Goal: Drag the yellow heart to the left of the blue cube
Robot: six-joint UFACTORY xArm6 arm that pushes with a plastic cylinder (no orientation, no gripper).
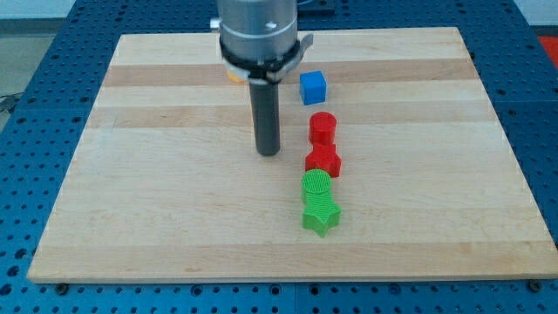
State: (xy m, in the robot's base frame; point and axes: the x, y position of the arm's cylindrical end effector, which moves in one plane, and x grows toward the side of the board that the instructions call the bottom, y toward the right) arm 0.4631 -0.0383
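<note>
The blue cube (313,87) sits near the top middle of the wooden board (131,174). A yellow block (234,77), its shape hidden, peeks out behind the arm's body at the cube's left. My tip (268,153) rests on the board below and left of the blue cube, left of the red blocks. It touches no block.
A red cylinder (323,127) and a red block (323,161) stand in a column below the blue cube. A green cylinder (316,185) and a green star (320,215) follow beneath them. The arm's grey body (259,35) hides the board's top middle.
</note>
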